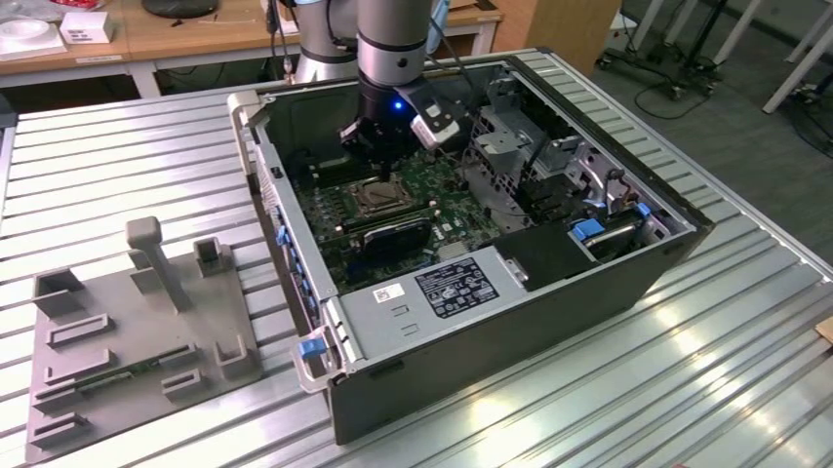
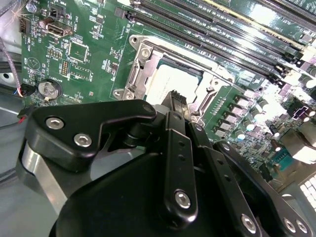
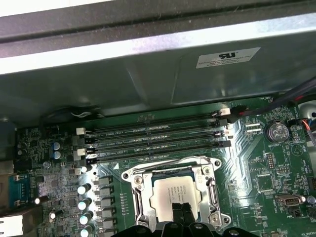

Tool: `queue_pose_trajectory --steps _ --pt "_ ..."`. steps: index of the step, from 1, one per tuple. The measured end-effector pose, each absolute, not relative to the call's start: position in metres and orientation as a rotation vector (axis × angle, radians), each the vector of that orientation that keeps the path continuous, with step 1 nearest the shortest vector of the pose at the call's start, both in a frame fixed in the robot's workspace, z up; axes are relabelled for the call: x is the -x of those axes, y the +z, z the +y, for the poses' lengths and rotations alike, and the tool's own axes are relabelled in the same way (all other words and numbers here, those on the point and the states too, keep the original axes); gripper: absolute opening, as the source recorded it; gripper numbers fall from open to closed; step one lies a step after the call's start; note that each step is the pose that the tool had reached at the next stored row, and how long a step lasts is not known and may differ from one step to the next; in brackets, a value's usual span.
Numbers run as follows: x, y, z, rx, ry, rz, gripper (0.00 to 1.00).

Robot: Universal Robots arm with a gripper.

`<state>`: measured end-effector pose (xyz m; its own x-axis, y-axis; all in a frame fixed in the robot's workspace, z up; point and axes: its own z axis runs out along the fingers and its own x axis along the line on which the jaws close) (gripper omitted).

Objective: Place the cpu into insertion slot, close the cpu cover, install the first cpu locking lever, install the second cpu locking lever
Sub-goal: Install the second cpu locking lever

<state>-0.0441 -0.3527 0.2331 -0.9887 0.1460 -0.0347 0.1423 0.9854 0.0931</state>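
- Grey and silver arm [image 1: 390, 39]: descends near-vertical from above into the open computer case [image 1: 521, 322]; its wrist, showing a blue light, sits low inside the case, over the far part of the green motherboard [image 1: 436, 185].
- Black gripper [image 3: 181, 213]: pointed down at the socket; in the first wrist view the two fingertips stand side by side, pressed together with no gap, their tips against or just above the near edge of the cpu's top. Nothing is held between them.
- Silvery-grey cpu [image 3: 174, 191]: lies flat inside the insertion slot [image 2: 148, 69], framed on all sides by metal; also seen in the second wrist view as a pale square just beyond the fingertips.
- Metal cpu cover [image 3: 168, 170]: lies down flat around the cpu, its open middle showing the chip's top.
- Black memory slots [image 3: 158, 138]: run in parallel rows just beside the socket, on the side away from the gripper.
- Ribbed metal surface [image 1: 117, 166]: carries the case; a grey fixture plate [image 1: 131, 331] with upright blocks rests well apart, toward the exterior view's left.
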Motion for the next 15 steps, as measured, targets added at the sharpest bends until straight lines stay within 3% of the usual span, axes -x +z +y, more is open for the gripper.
queue_pose_trajectory --steps 15 --pt "0.0441 0.2383 -0.3526 -0.219 0.142 3.089 0.11"
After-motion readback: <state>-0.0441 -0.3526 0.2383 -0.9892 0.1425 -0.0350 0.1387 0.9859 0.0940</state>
